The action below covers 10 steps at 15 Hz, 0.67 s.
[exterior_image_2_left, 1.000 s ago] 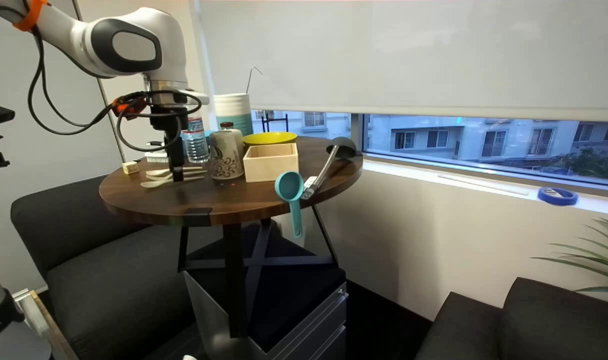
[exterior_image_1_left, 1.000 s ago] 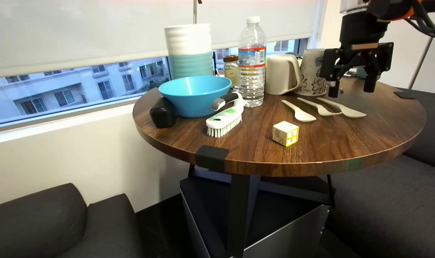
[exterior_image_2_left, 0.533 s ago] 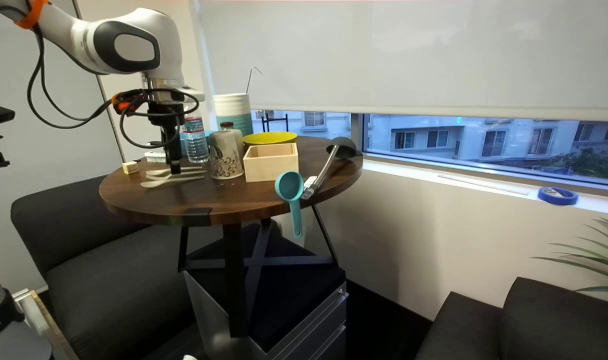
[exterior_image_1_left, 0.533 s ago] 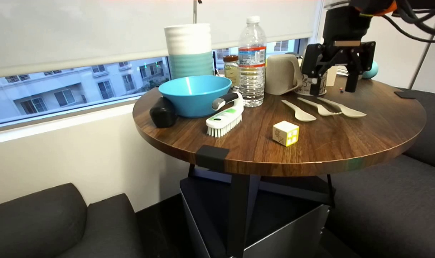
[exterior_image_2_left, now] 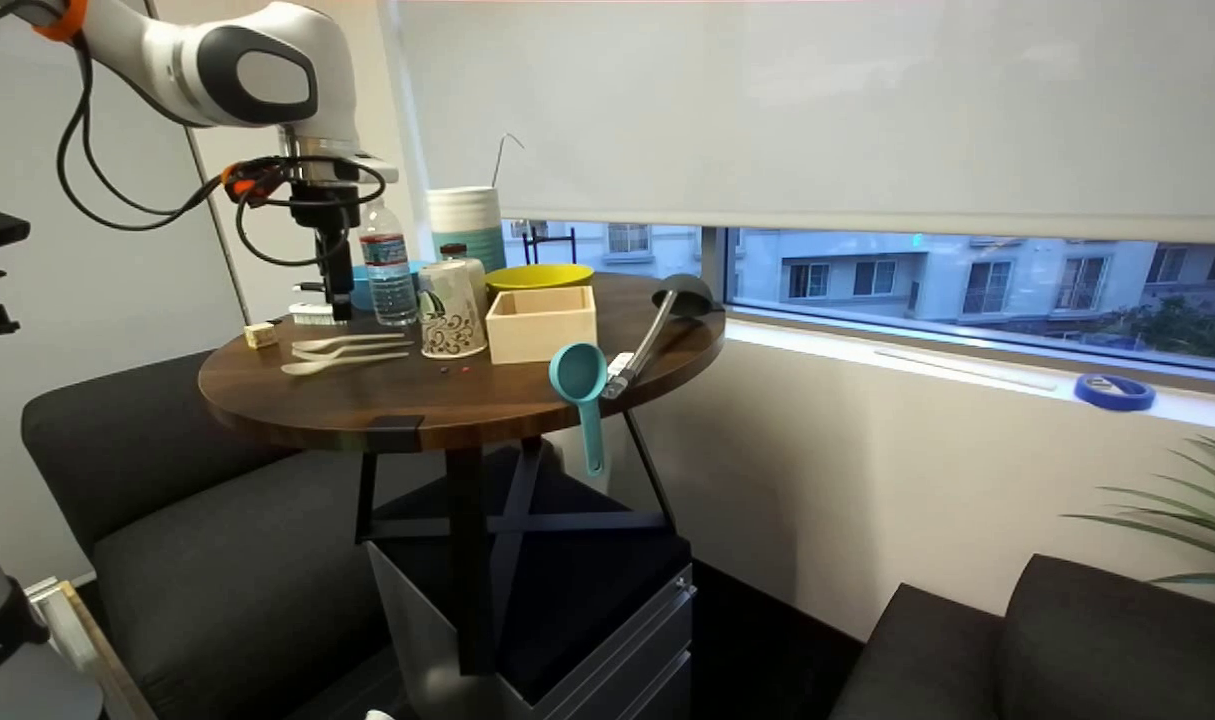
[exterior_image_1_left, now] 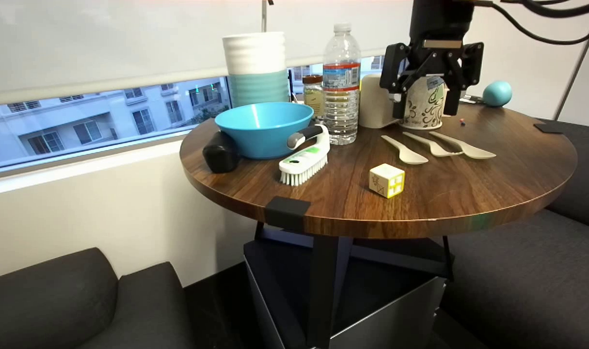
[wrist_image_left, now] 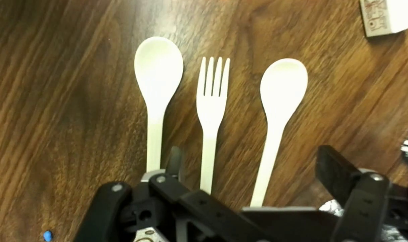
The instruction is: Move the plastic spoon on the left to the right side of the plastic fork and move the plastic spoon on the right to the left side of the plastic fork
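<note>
In the wrist view, three pale cream plastic utensils lie side by side on the wooden table, handles toward my gripper. The fork [wrist_image_left: 210, 111] is in the middle, with one spoon [wrist_image_left: 158, 70] left of it and another spoon [wrist_image_left: 284, 87] right of it. In an exterior view the fork [exterior_image_1_left: 438, 148] lies between the spoon [exterior_image_1_left: 408, 155] near the bottle and the spoon [exterior_image_1_left: 474, 151] farther right. My gripper [wrist_image_left: 251, 160] is open and empty above the handles, its fingers on either side of the fork and right spoon handles. It is raised off the table in both exterior views [exterior_image_1_left: 425, 107] [exterior_image_2_left: 341, 308].
A water bottle [exterior_image_1_left: 342, 104], a beige mug [exterior_image_1_left: 376, 99] and a patterned paper cup [exterior_image_1_left: 422, 114] stand close by the handles. A letter block [exterior_image_1_left: 387, 180], a brush [exterior_image_1_left: 304, 162] and a blue bowl [exterior_image_1_left: 265, 140] are on the table. A wooden box [exterior_image_2_left: 542, 330] stands beyond the cup.
My open gripper has moved left and slightly up in the first exterior view, toward the mug and bottle side. The fork and spoons have not moved.
</note>
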Available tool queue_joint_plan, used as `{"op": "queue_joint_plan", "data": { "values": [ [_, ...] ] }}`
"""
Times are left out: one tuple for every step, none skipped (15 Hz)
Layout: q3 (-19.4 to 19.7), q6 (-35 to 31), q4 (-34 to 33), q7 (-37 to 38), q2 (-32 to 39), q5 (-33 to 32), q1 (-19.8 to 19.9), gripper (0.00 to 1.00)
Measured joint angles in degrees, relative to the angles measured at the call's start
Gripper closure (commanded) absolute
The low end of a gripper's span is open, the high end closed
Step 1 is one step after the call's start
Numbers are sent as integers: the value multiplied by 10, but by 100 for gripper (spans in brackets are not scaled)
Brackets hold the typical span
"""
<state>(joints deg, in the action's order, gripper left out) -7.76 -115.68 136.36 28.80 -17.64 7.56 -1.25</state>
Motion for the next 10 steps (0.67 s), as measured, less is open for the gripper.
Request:
{"op": "queue_joint_plan", "data": {
  "values": [
    [-1, 2, -6, 4, 13, 0, 0, 0],
    [-1, 4, -13, 5, 27, 0, 0, 0],
    [-1, 8, -20, 5, 41, 0, 0, 0],
    [-1, 12, -28, 5, 56, 0, 0, 0],
    [-1, 15, -35, 6, 68, 0, -1, 0],
    [-1, 17, -42, 6, 80, 0, -1, 0],
    [-1, 18, -49, 6, 91, 0, -2, 0],
    [-1, 19, -56, 8, 99, 0, -2, 0],
    [-1, 20, -62, 9, 106, 0, -3, 0],
    [-1, 21, -67, 11, 111, 0, -4, 25]
  ]
}}
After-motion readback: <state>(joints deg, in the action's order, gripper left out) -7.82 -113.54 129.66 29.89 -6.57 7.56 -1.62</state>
